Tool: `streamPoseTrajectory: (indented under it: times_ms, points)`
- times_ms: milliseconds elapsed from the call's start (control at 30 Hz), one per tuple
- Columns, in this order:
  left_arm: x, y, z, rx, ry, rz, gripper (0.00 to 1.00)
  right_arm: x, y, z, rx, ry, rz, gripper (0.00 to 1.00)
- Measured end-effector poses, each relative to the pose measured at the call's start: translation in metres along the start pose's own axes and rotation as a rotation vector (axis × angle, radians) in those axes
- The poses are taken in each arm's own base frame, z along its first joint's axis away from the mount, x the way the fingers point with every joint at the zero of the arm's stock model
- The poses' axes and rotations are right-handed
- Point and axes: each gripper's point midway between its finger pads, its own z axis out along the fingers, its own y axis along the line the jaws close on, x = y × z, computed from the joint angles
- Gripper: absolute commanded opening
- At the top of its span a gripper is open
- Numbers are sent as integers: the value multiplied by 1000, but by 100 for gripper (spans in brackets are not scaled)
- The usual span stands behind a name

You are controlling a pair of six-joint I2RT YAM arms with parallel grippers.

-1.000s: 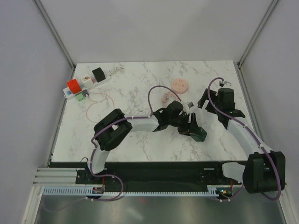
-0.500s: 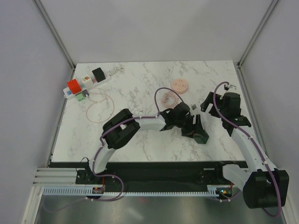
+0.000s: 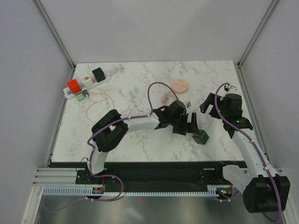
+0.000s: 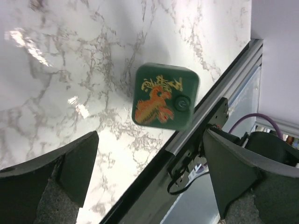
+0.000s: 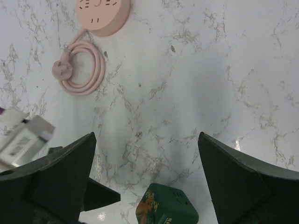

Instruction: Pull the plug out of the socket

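Observation:
The socket (image 3: 88,81), a long white strip, lies at the far left corner with red, white and black cube plugs standing on it. A dark green cube plug (image 3: 202,136) with an orange dragon print lies loose on the marble near the front edge, seen also in the left wrist view (image 4: 165,96) and the right wrist view (image 5: 166,207). My left gripper (image 3: 189,125) (image 4: 150,140) hangs open just left of the green plug, nothing between its fingers. My right gripper (image 3: 208,101) (image 5: 145,135) is open and empty, above bare marble behind that plug.
A round pink disc (image 3: 180,85) (image 5: 103,14) with a coiled pink cable (image 5: 81,67) sits at the back centre. A thin pink cord loop (image 3: 96,100) lies by the strip. The table's front rail (image 4: 219,88) runs right beside the green plug.
My left gripper has opened, let go of the green plug and drawn back to the left of it. The plug now rests on the table. The right arm rose slightly.

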Motion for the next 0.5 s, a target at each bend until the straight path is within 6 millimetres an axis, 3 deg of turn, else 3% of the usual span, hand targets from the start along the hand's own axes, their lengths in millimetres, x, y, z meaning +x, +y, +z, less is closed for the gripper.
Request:
streamPoseTrajectory:
  times_ms: [200, 300, 400, 500]
  points:
    - [-35, -17, -66, -8, -130, 83, 100, 5, 1, 0, -13, 13, 0, 98]
    - [-54, -14, -99, -24, -194, 106, 100, 7, 2, -1, -17, 18, 0, 98]
    - [-80, 8, -137, -73, -262, 101, 100, 9, 2, -3, -24, 17, -3, 98]
    - [-122, 47, -179, -138, -357, 88, 99, 12, 3, -4, -37, 25, -10, 98]
